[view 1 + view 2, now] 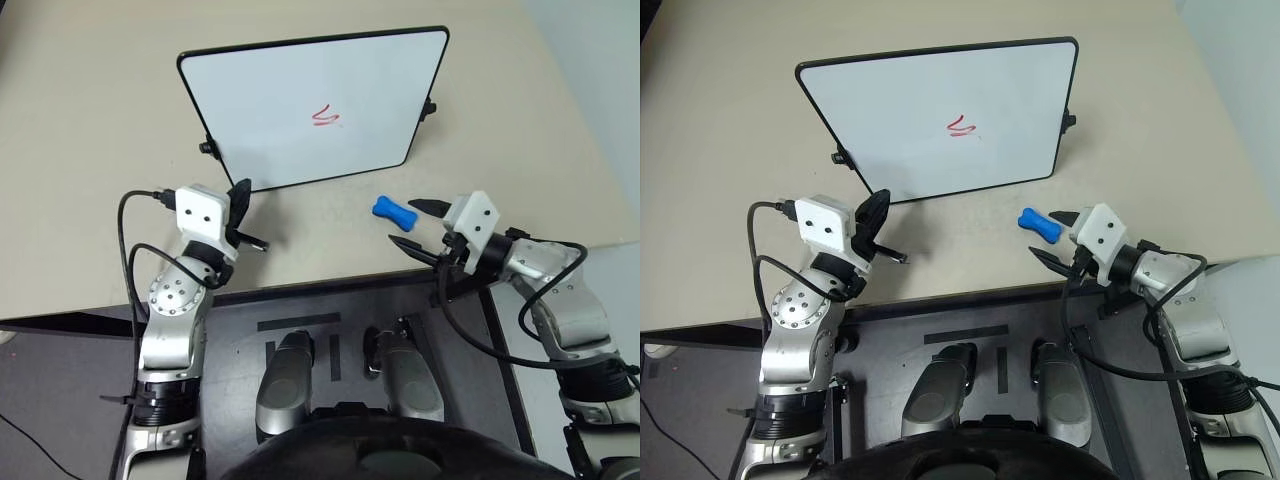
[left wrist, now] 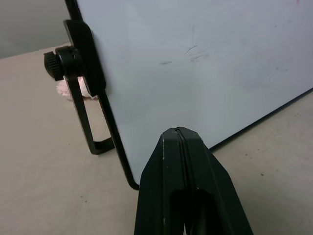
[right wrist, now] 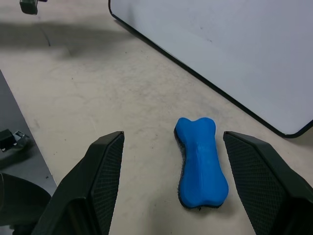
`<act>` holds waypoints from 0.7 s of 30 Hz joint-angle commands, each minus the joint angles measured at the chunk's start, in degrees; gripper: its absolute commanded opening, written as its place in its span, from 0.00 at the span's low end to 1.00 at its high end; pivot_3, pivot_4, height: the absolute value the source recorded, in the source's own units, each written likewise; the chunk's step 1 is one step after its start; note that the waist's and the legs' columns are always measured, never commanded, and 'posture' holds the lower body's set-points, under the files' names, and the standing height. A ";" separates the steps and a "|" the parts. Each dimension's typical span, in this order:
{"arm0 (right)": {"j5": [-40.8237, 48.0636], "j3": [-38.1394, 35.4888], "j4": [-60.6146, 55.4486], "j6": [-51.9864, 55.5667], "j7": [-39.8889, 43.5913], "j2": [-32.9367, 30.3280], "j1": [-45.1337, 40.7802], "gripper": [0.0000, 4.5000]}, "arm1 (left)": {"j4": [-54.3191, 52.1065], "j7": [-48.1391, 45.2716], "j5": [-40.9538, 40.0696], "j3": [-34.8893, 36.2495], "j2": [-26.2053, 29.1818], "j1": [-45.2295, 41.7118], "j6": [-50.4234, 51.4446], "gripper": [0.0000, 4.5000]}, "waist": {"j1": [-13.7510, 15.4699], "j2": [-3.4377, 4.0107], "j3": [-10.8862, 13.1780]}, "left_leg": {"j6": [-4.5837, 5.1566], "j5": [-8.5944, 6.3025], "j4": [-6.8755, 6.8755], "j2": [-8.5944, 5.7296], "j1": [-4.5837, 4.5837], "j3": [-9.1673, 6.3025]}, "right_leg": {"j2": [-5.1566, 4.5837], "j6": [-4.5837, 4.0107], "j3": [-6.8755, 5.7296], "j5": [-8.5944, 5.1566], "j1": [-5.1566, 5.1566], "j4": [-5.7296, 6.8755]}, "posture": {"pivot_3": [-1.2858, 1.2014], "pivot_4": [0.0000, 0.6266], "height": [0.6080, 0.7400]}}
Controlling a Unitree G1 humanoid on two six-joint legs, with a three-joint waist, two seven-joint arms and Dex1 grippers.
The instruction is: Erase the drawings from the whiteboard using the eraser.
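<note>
Two open black fingers of the right gripper (image 3: 171,186) hovering around the small blue bone-shaped eraser (image 3: 200,164), lying on the tan table (image 1: 90,120).
Possibly nudging it away while closing; left gripper (image 2: 182,147) pinched shut near the big white whiteboard (image 1: 300,90), red squiggle drawing (image 1: 324,117) waiting.

Beige tabletop (image 1: 90,120) under even light; dark floor (image 1: 60,400) beneath its near edge.

My arms are silver metal with round, screw-dotted joint housings, and loose black cables loop from elbow to wrist. Each wrist carries a white boxy camera block with small dark holes. My fingers (image 3: 105,181) are matte black wedges, their inner pads finely cross-hatched.
</note>
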 commanded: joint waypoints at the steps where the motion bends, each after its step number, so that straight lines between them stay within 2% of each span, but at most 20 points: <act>1: 0.09 -0.41 0.65 -0.26 0.36 0.00 -2.33 0.76 | -2.40 0.76 0.25 -0.19 -0.59 0.06 -1.23 0.00 | 0.01 0.00 0.00 | -0.01 0.00 0.00 0.00 0.00 0.00 | 0.00 0.00 0.00 0.00 0.00 0.00 | 0.52 0.24 1.00; 11: 0.78 1.08 6.98 3.40 1.71 0.77 -6.99 0.76 | -4.01 1.93 0.36 -0.65 -1.80 2.10 -0.79 0.00 | 0.04 0.00 0.00 | 0.01 0.01 0.00 0.01 0.02 0.00 | 0.02 -0.01 0.03 0.00 0.00 0.01 | 0.52 0.24 1.00; 21: -1.54 3.50 15.09 2.74 3.24 1.80 -12.03 0.76 | -3.53 2.72 0.80 -1.35 -2.83 2.12 -1.55 0.00 | 0.03 0.00 0.00 | 0.00 0.01 0.00 0.01 0.04 -0.02 | 0.01 -0.04 0.03 0.01 0.00 0.04 | 0.52 0.24 1.00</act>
